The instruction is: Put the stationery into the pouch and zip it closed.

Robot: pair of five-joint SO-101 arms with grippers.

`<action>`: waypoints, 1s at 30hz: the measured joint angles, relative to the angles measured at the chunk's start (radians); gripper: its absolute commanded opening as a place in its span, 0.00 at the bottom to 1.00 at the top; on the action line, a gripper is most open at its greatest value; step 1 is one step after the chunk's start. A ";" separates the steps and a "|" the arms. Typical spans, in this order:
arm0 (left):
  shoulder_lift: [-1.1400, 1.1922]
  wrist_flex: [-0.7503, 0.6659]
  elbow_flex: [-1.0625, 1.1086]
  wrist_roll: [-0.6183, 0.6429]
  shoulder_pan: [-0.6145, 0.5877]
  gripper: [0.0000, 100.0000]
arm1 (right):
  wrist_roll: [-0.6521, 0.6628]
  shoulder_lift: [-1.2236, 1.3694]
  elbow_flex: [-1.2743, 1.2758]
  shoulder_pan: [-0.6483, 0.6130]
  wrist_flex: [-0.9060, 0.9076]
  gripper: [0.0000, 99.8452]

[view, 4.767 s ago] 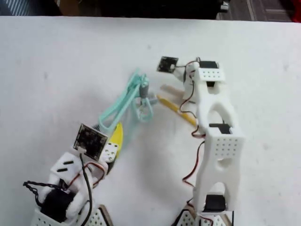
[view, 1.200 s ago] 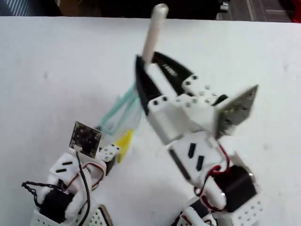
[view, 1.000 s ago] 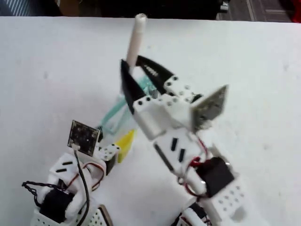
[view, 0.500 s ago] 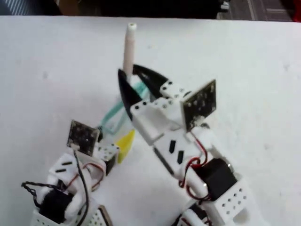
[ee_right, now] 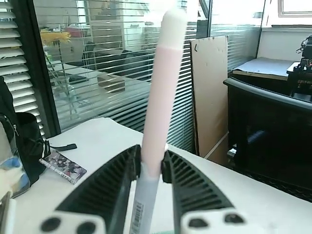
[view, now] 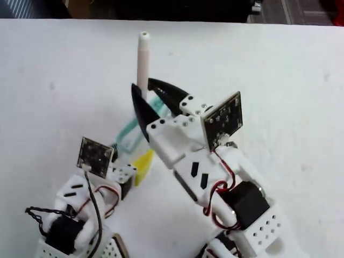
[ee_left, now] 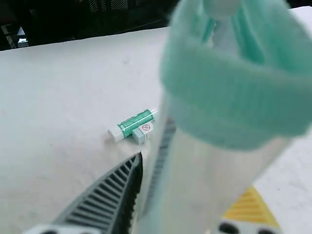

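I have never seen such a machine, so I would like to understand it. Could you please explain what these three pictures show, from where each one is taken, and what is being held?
These are two small white robot arms at a white table. The high picture comes from a fixed camera that looks down over the table. The other two come from a camera on each arm's wrist. The right end effector holds a pale pink and white pen upright between its black fingers. The left end effector grips a clear pouch with a mint-green edge, close to the pen. Farther off on the table lies a green and white tube, perhaps a glue stick.
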 measured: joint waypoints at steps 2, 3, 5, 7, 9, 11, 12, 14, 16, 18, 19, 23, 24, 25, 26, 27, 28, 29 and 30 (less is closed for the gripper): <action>0.000 0.000 0.000 0.000 0.000 0.23 | 0.000 0.000 0.000 0.002 0.000 0.02; 0.000 0.000 0.000 0.000 0.000 0.23 | 0.000 0.000 0.000 0.002 0.000 0.02; 0.000 0.000 0.000 0.000 0.000 0.23 | 0.000 0.000 0.006 0.002 0.000 0.02; 0.000 0.000 0.000 0.000 0.000 0.23 | 0.000 0.000 0.026 0.000 -0.002 0.02; 0.000 0.000 0.000 0.000 0.000 0.23 | 0.000 0.000 0.046 0.000 -0.017 0.02; 0.000 0.000 0.000 0.000 0.000 0.23 | 0.000 0.000 0.060 0.002 -0.038 0.02; 0.000 0.000 0.000 0.000 0.000 0.23 | 0.000 0.000 0.061 0.000 -0.044 0.02; 0.000 0.000 0.000 0.006 -0.009 0.23 | 0.000 0.000 0.061 0.000 -0.052 0.02; 0.000 0.000 0.000 0.009 -0.032 0.23 | 0.000 0.000 0.061 0.003 -0.055 0.04; 0.000 0.000 0.000 0.011 -0.057 0.23 | 0.000 0.000 0.061 0.000 -0.055 0.11; 0.000 0.000 0.000 0.011 -0.063 0.23 | 0.000 0.000 0.061 -0.002 -0.055 0.15; 0.002 0.000 0.000 0.011 -0.072 0.23 | 0.000 0.000 0.061 0.000 -0.055 0.21; 0.002 0.000 0.000 0.011 -0.072 0.23 | 0.000 0.000 0.061 -0.005 -0.055 0.20; 0.002 0.000 0.000 0.011 -0.072 0.23 | 0.000 0.000 0.061 -0.014 -0.055 0.20; 0.002 0.000 0.000 0.011 -0.072 0.23 | 0.000 0.000 0.061 -0.028 -0.055 0.19; 0.002 0.000 0.000 0.011 -0.072 0.23 | 0.014 0.000 0.061 -0.035 -0.055 0.18; 0.002 0.000 0.000 0.011 -0.072 0.23 | 0.034 0.000 0.061 -0.041 -0.055 0.18; 0.002 0.000 0.000 0.011 -0.072 0.23 | 0.058 0.000 0.061 -0.054 -0.055 0.18; 0.002 0.000 0.000 0.011 -0.072 0.23 | 0.080 0.000 0.061 -0.063 -0.055 0.17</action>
